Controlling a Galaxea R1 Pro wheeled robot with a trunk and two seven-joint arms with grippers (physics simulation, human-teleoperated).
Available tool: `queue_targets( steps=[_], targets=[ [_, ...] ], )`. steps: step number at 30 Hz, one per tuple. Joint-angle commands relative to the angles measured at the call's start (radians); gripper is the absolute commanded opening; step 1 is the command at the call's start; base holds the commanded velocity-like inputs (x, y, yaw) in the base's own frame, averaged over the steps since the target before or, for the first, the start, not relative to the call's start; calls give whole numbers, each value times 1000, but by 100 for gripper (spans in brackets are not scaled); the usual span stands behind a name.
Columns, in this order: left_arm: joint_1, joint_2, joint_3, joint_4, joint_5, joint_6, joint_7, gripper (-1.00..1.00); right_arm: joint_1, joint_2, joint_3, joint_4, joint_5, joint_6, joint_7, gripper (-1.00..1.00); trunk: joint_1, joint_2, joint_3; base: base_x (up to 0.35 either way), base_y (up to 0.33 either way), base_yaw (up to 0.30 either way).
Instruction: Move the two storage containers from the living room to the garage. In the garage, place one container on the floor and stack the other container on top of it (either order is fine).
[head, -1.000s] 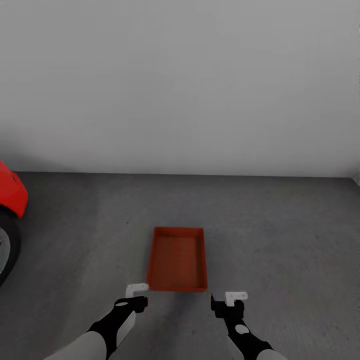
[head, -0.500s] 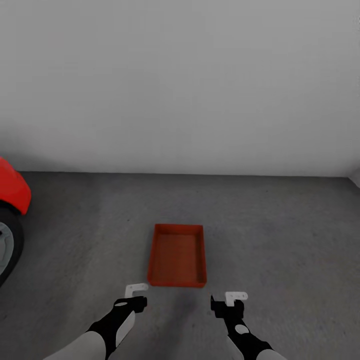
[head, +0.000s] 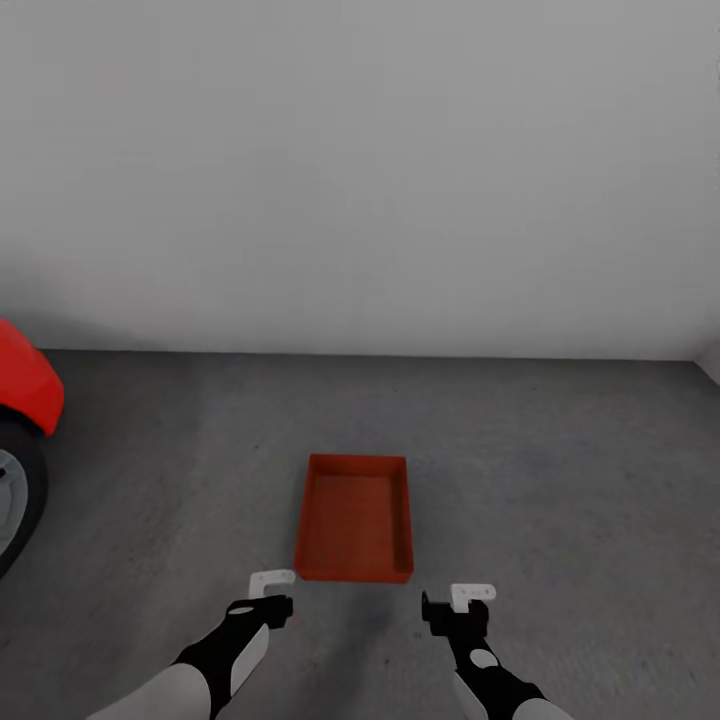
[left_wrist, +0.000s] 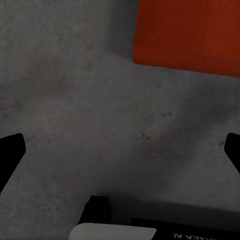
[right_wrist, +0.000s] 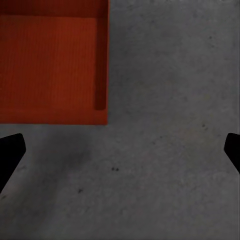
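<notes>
A garage, by every sign. Rough dark grey concrete floor (head: 560, 450), bare white wall (head: 360, 170). Red car (head: 25, 385) with its wheel (head: 12, 495) parked at the left edge.

A plain white wall (head: 360, 170) stands straight ahead of me, meeting the ground in a level line. At my far left I see the front corner of a red car (head: 25, 380), with its dark tyre (head: 15, 500) below the bodywork
</notes>
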Motion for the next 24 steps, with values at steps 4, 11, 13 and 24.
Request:
queue_targets(
  steps=[4,11,13,24],
  targets=[
    [0,1,-9,1,11,7,7,100,-1,-1,-6,1,13,0,-10,100,0,-1,5,0,0,37],
    [0,16,-9,65,14,9,8,100,-1,-14,-7,4,10,10,-10,100,0,-1,15,0,0,55],
    [0,27,-9,99,18,9,6,100,-2,-16,-8,5,9,12,-8,100,0,-1,18,0,0,21],
    [7,185,-12,249,228,5,-12,100,1,-21,-7,21,8,15,-8,100,0,-1,34,0,0,3]
  ],
)
